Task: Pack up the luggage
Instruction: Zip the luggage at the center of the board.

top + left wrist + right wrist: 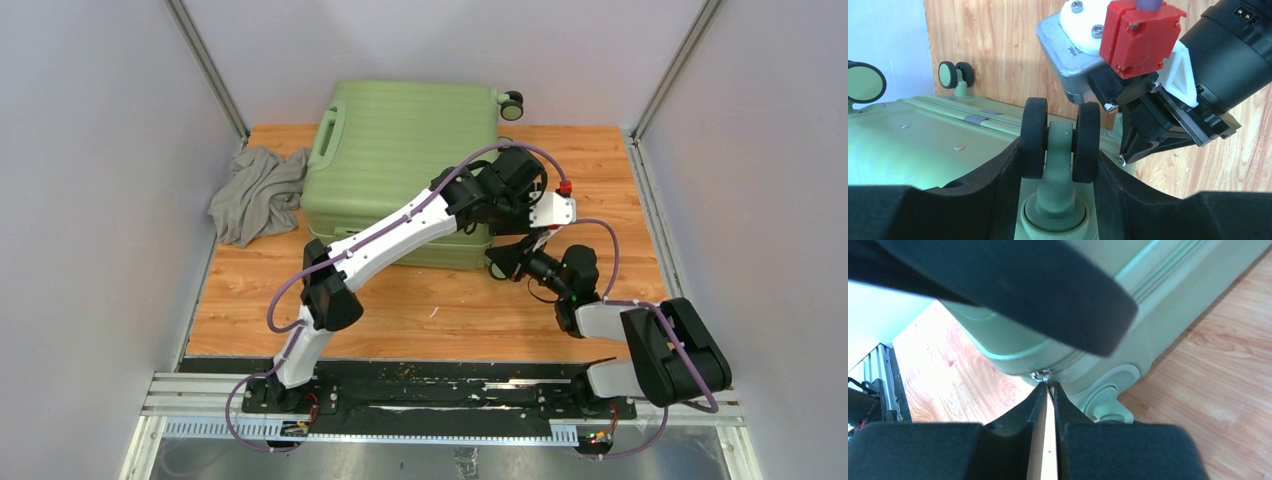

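Note:
The luggage [400, 150], a light-green ribbed hard shell, lies flat and closed on the wooden table. In the left wrist view my left gripper [1059, 150] is shut on a black twin wheel [1035, 137] at the luggage's near right corner, one finger pressed on each side. In the right wrist view my right gripper [1049, 389] has its tips pinched on the small metal zipper pull [1040, 375] hanging from the zipper at that same corner. In the top view both grippers, left [512, 232] and right [505, 262], crowd this corner, and the wheel is hidden there.
A crumpled grey cloth [258, 195] lies on the table left of the luggage. Another wheel [511, 104] sticks out at the far right corner. Grey walls close in the table on the left, right and back. Bare wood [420, 310] lies between the luggage and the arm bases.

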Controlling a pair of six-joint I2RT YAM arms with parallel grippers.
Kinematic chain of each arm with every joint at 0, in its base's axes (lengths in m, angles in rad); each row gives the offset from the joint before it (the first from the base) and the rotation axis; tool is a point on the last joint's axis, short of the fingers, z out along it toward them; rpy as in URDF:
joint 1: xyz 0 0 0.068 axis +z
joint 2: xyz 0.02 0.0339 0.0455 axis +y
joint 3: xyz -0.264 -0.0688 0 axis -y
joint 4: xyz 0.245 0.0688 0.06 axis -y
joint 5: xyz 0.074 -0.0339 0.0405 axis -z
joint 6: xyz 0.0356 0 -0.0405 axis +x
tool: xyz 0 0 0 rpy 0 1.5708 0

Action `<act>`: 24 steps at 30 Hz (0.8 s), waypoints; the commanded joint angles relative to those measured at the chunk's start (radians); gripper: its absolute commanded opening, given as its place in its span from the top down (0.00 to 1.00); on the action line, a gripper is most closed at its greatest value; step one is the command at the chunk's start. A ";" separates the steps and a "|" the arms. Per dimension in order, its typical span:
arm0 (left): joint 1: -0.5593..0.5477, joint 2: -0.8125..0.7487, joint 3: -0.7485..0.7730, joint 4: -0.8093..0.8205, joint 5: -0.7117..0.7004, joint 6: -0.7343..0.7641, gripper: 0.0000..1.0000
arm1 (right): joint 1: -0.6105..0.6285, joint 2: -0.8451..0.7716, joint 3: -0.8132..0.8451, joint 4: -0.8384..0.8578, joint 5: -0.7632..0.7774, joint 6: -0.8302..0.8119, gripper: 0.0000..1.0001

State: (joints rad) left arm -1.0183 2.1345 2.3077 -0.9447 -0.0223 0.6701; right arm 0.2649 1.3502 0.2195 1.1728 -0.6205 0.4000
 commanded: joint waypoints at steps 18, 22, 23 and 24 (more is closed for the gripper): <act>-0.042 -0.177 0.156 0.185 -0.061 0.184 1.00 | -0.021 -0.012 0.052 -0.022 -0.054 0.007 0.87; -0.050 -0.183 0.149 0.182 -0.063 0.202 1.00 | -0.022 0.010 0.039 0.008 -0.045 0.015 0.80; -0.051 -0.184 0.146 0.182 -0.065 0.201 1.00 | -0.021 0.015 0.039 0.013 -0.047 0.019 0.80; -0.052 -0.185 0.144 0.182 -0.067 0.200 1.00 | -0.020 0.020 0.039 0.020 -0.050 0.021 0.79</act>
State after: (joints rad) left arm -1.0412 2.1342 2.3268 -0.9825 -0.0601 0.7799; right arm 0.2607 1.3407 0.2535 1.1419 -0.6903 0.4171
